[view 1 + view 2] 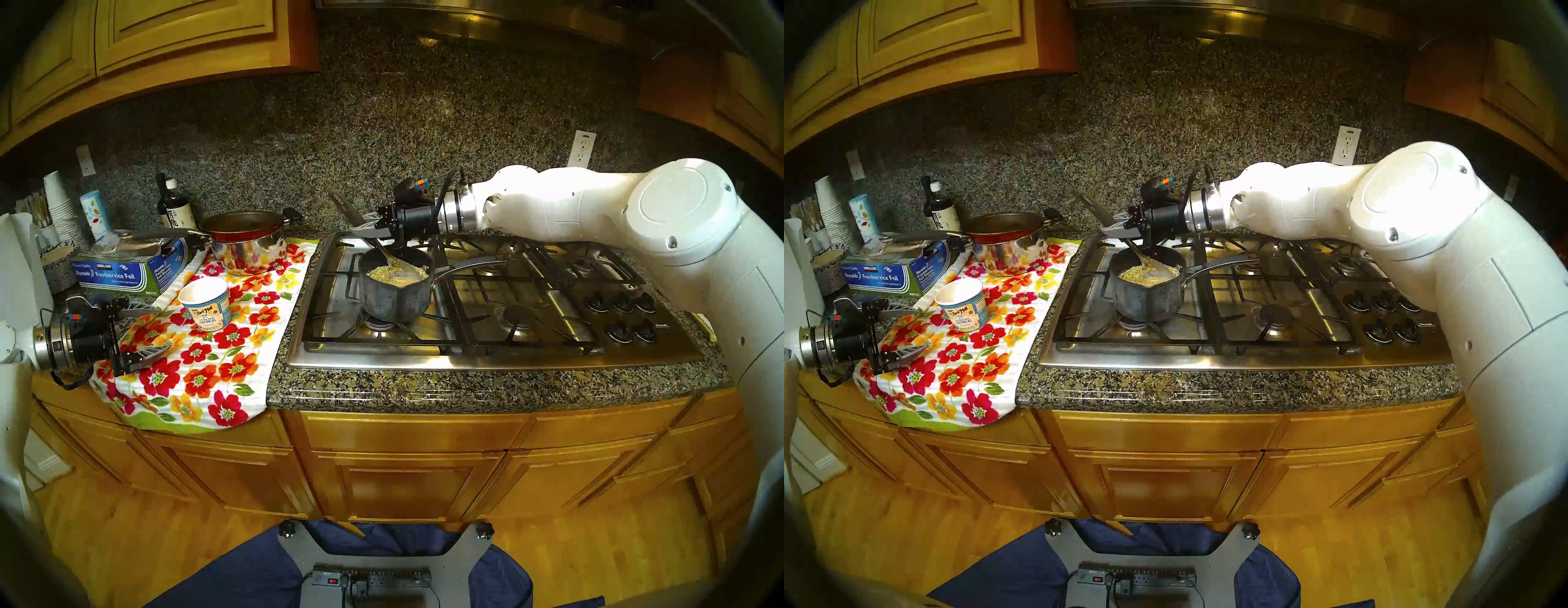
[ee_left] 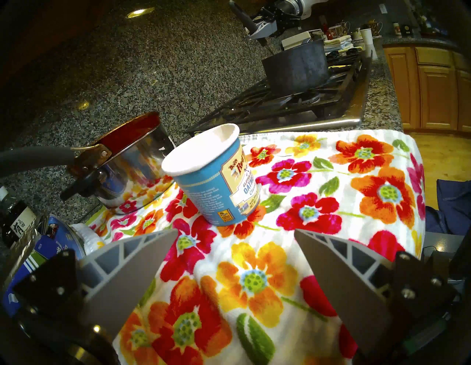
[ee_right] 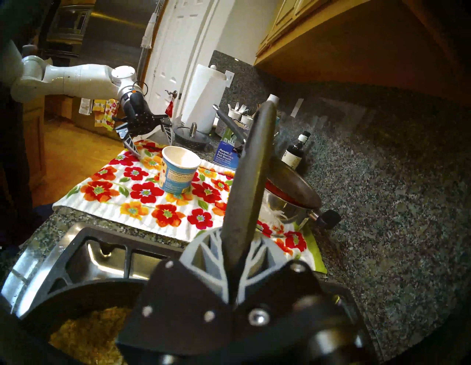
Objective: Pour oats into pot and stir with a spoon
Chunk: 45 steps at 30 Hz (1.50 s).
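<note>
The dark grey pot (image 1: 394,297) stands on the front left burner, its handle pointing right. Pale oats (image 1: 382,271) lie in it, also seen in the right wrist view as oats (image 3: 84,334). My right gripper (image 1: 360,228) hovers behind the pot, shut on the spoon's black handle (image 3: 252,173). The spoon's silver bowl (image 1: 399,265) rests in the oats. The white and blue oatmeal cup (image 1: 205,305) stands upright on the floral towel, and no oats show inside it. My left gripper (image 2: 235,233) is open and holds nothing, a little left of the cup (image 2: 214,176).
A shiny steel pot with a red pan (image 1: 246,246) on it sits at the towel's back. A foil box (image 1: 127,271), dark bottles (image 1: 174,208) and stacked cups line the left. The floral towel (image 1: 203,373) hangs over the counter edge. Stove knobs (image 1: 623,314) are at right.
</note>
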Motion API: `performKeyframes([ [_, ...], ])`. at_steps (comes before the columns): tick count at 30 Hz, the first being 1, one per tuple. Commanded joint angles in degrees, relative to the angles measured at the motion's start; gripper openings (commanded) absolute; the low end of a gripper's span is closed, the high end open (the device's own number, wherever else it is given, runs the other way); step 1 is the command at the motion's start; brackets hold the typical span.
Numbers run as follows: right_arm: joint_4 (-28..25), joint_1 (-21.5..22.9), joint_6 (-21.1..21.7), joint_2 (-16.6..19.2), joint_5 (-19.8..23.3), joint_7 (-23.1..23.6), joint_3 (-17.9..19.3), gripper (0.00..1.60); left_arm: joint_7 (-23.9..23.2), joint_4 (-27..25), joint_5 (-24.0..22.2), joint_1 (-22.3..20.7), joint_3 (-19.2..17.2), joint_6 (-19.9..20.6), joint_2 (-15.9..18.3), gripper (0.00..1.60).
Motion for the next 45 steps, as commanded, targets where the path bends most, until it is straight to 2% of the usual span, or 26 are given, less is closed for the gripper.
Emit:
performKeyframes([
  [1,-3.5,5.5,-1.2,2.2,0.4,-0.2,1.1,0.0,0.2,-0.8,-1.0,-0.9,-0.9,0.0,1.1,1.6],
  [7,-6.2,8.1,-2.0,2.4,0.2,-1.2,1.5,0.0,0.2,-0.8,-0.9,-0.9,-0.9,0.0,1.0,1.6],
  [19,-8.3,11.0,-2.4,3.1,-0.8,-2.7,1.5,0.0,0.2,-0.8,-0.9,-0.9,-0.9,0.0,1.0,1.6],
  [45,-14.6,17.0,-6.0,4.3,-6.1,-10.4,-2.0,0.0,0.2,-0.8,-1.0,-0.9,-0.9,0.0,1.1,1.6],
])
